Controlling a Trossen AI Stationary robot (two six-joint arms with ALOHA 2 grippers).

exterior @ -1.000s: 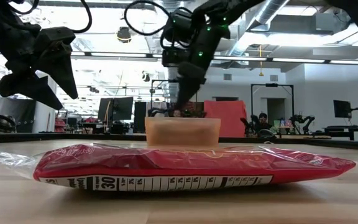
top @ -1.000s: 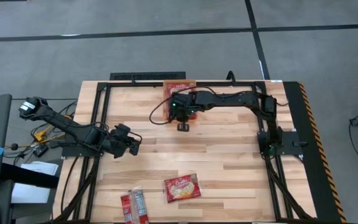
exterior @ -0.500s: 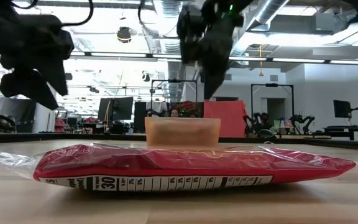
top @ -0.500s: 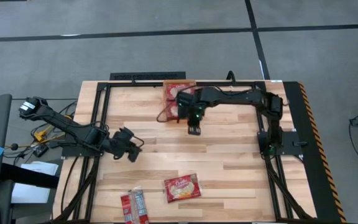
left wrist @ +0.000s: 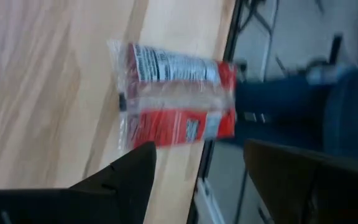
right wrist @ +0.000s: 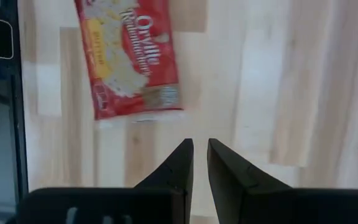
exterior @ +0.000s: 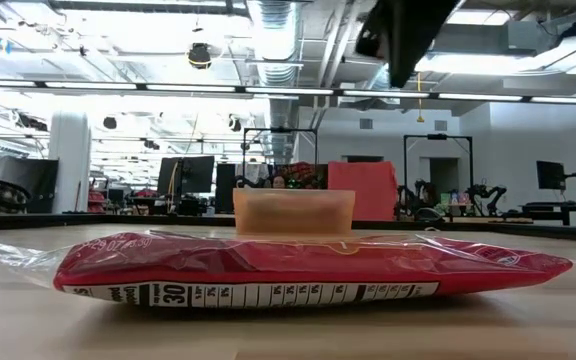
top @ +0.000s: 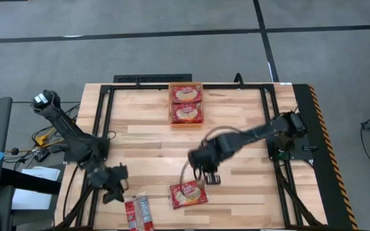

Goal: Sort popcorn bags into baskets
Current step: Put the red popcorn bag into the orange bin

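Right gripper (right wrist: 200,163) fingers nearly together above flat glossy red bag (right wrist: 131,57).

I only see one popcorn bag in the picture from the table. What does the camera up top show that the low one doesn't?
Only the high view shows the left gripper near a popcorn bag at the table's front edge, the right gripper near the face-up bag, and two bags in the basket.

Only the low view shows the nutrition label on the near bag and the room behind.

Both show the orange basket and the wooden table.
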